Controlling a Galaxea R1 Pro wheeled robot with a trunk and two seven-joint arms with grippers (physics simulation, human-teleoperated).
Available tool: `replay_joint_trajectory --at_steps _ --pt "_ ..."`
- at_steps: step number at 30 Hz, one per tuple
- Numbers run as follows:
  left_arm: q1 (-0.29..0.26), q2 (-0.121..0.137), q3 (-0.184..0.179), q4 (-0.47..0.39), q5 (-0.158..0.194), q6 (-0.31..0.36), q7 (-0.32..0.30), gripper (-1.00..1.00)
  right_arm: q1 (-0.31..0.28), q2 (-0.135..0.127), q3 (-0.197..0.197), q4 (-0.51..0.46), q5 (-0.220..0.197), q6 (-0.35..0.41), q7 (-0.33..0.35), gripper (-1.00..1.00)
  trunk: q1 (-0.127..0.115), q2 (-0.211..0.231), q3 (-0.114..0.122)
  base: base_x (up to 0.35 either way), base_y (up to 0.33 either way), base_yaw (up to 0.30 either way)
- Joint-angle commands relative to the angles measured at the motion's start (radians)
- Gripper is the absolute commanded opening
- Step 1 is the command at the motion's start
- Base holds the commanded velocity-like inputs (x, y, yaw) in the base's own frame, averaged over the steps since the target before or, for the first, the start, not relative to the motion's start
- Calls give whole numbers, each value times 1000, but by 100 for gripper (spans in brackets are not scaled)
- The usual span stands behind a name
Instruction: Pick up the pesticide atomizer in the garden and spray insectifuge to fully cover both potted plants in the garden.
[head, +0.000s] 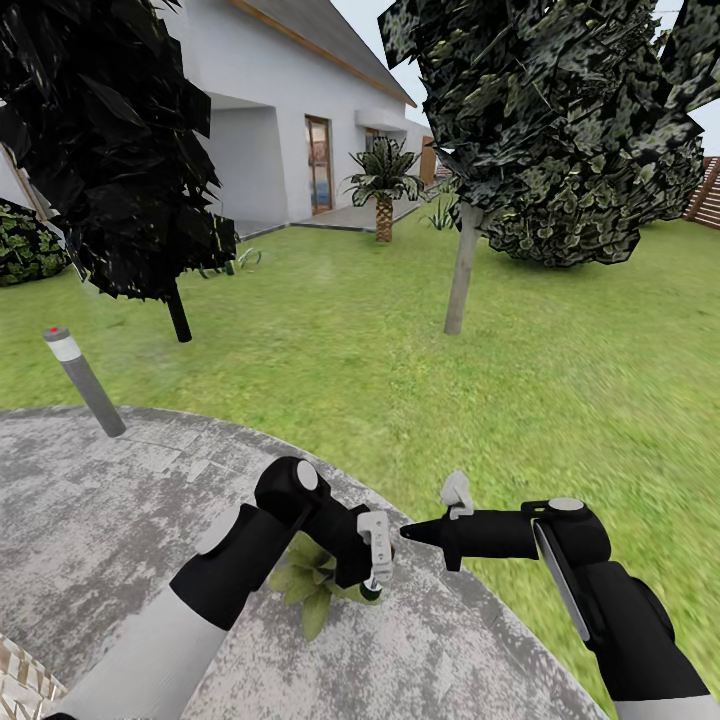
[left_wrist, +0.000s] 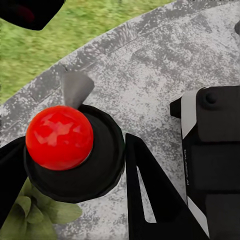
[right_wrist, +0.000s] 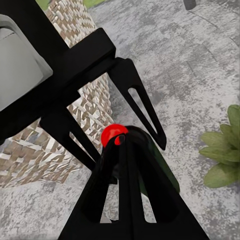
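A grey lamp post with a red dot stands at the patio edge. The left gripper holds the pesticide atomizer tight between its fingers, right above a potted plant. The right gripper points at it, fingers together. Green grass lies beyond.

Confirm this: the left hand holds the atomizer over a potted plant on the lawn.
Wrong in one respect: the left hand holds the atomizer over a potted plant that stands on the stone patio, not on the lawn. The head view shows it.
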Motion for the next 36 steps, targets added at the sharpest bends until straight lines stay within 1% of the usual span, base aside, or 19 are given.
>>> replay_joint_trajectory --at_steps 1,12,16,21,36 --pt "-1 0 0 -1 -7 10 -8 -100 -1 0 0 -1 8 6 7 -100 0 -1 -1 0 0 0" --pt "-1 -2 0 -3 -7 11 -8 -100 -1 0 0 -1 8 6 7 -100 0 -1 -1 0 0 0" --pt "-1 -11 0 -3 -7 11 -8 -100 -1 -1 0 -1 8 6 7 -100 0 -1 -1 0 0 0" --pt "-1 -15 0 -3 -7 11 -8 -100 -1 -1 -1 -1 6 6 7 -100 0 -1 -1 0 0 0" --pt "-16 -16 0 -4 -6 11 -8 -100 -1 -1 -1 -1 7 6 6 -100 0 -1 -1 0 0 0"
